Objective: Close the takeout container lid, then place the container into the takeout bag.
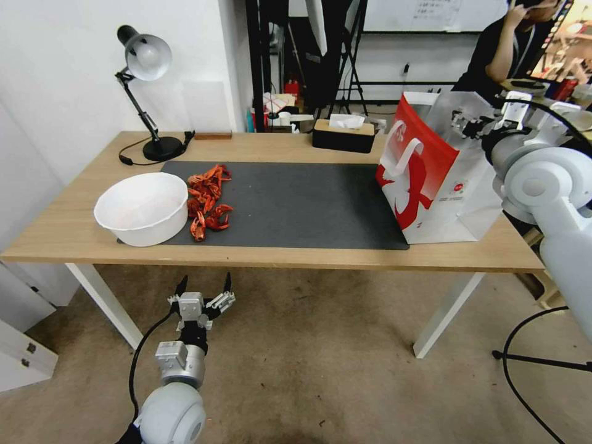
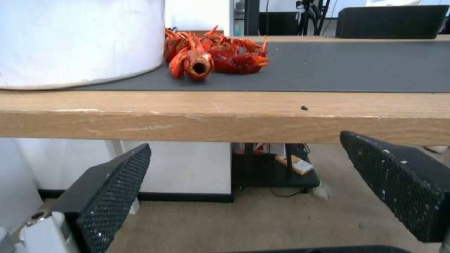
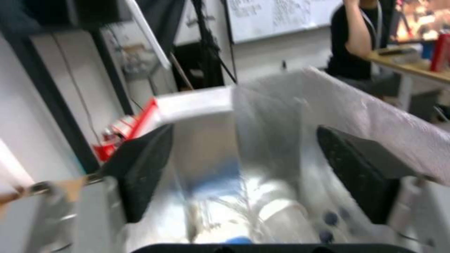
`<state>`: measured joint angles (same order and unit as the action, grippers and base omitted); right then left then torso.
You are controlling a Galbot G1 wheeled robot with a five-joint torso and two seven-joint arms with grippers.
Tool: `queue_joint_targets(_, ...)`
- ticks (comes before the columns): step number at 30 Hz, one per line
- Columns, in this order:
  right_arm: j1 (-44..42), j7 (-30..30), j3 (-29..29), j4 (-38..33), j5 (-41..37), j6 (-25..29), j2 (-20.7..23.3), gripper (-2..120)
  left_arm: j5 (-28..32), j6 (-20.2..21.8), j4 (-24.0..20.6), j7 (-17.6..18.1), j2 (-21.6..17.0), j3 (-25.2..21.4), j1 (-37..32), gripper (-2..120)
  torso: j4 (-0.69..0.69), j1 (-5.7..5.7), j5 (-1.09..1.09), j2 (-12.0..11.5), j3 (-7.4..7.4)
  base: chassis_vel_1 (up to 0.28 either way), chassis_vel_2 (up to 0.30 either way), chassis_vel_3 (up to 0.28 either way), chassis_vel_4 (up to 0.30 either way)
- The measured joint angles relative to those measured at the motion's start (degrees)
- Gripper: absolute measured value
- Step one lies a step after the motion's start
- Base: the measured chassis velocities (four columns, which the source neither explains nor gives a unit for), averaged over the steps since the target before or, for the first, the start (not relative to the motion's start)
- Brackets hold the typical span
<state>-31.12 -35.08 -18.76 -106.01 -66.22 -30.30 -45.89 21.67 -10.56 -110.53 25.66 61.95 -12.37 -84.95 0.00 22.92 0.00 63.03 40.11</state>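
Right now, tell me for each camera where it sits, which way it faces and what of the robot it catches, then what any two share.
Head view: high on the robot, facing forward and down at the table; left gripper open below the front edge, right gripper at the takeout bag mouth.
Left wrist view: just above table height, facing across the edge at crayfish and white bowl; open fingers frame it.
Right wrist view: above the bag, facing into its liner; open fingers.
Shared: head and left wrist views both show bowl and crayfish.

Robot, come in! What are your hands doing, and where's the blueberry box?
Right end effector open over takeout bag. Takeout container inside bag. Left end effector open, parked below table edge.
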Motion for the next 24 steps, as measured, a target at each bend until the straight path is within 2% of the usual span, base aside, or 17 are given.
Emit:
queue_joint_targets(1, 0.0, 0.0, 0.0, 0.0, 0.0, 0.0, 0.0, 75, 0.0, 0.0, 0.0, 0.0, 0.0, 0.0, 0.0, 100, 0.0, 0.0, 0.0, 0.0, 0.0, 0.0, 0.0, 0.0, 0.0)
queue_joint_targets(4, -0.42, 5.27, 0.11, -0.66, 3.05, 4.83, 0.22, 95, 0.0, 0.01, 0.0, -0.08, 0.01, -0.17, 0.13, 100, 0.0, 0.0, 0.0, 0.0, 0.0, 0.0, 0.0, 0.0, 0.0)
queue_joint_targets(5, -0.42, 5.27, 0.11, -0.66, 3.05, 4.83, 0.22, 95, 0.0, 0.01, 0.0, -0.08, 0.01, -0.17, 0.13, 100, 0.0, 0.0, 0.0, 0.0, 0.0, 0.0, 0.0, 0.0, 0.0)
queue_joint_targets(7, -1.41, 9.08, 0.2, -1.76, 6.67, 8.08, 0.76, 100, 0.0, -0.04, 0.09, -0.3, 0.14, -0.31, 0.11, 100, 0.0, 0.0, 0.0, 0.0, 0.0, 0.0, 0.0, 0.0, 0.0)
queue_joint_targets(10, -3.23, 14.28, 0.19, -3.35, 10.17, 12.37, 1.55, 100, 0.0, -0.22, 0.16, -0.59, 0.34, -0.44, -0.03, 100, 0.0, 0.0, -0.01, 0.0, 0.0, 0.0, 0.0, 0.0, 0.0)
queue_joint_targets(12, -6.34, 18.92, 0.27, -5.56, 12.68, 17.08, 2.17, 100, -0.09, -0.55, 0.24, -0.92, 0.63, -0.54, -0.28, 100, 0.0, 0.0, -0.01, 0.0, 0.0, 0.0, 0.0, 0.0, 0.0)
queue_joint_targets(13, -6.34, 18.92, 0.27, -5.56, 12.68, 17.08, 2.17, 100, -0.09, -0.55, 0.24, -0.92, 0.63, -0.54, -0.28, 100, 0.0, 0.0, -0.01, 0.0, 0.0, 0.0, 0.0, 0.0, 0.0)
queue_joint_targets(16, -15.38, 24.75, 0.31, -10.2, 17.58, 26.25, 2.31, 100, -0.4, -1.46, 0.4, -1.59, 1.16, -0.87, -0.75, 100, 0.0, 0.0, -0.01, 0.0, 0.0, 0.0, 0.0, 0.0, 0.0)
queue_joint_targets(18, -17.02, 25.37, 0.32, -10.92, 18.56, 27.5, 2.26, 100, -0.42, -1.64, 0.4, -1.72, 1.22, -0.99, -0.85, 100, -0.01, 0.0, 0.01, 0.0, 0.0, 0.0, 0.0, 0.0, 0.0)
queue_joint_targets(20, -23.38, 26.51, 0.38, -13.44, 22.47, 32.1, 1.78, 100, -0.47, -2.42, 0.32, -2.39, 1.38, -1.67, -1.35, 100, -0.02, 0.0, 0.0, 0.0, -0.01, 0.0, 0.0, 0.0, 0.0)
queue_joint_targets(22, -24.58, 26.72, 0.35, -13.78, 23.17, 32.96, 1.62, 100, -0.48, -2.68, 0.31, -2.57, 1.44, -1.86, -1.52, 100, -0.01, 0.0, 0.0, 0.0, -0.01, 0.0, 0.0, 0.0, 0.0)
queue_joint_targets(24, -30.76, 28.03, -1.31, -14.97, 26.1, 36.43, 0.48, 100, -0.48, -3.81, 0.29, -3.4, 1.96, -2.58, -2.33, 100, 0.04, 0.0, 0.0, 0.0, -0.01, 0.0, 0.0, 0.0, 0.0)
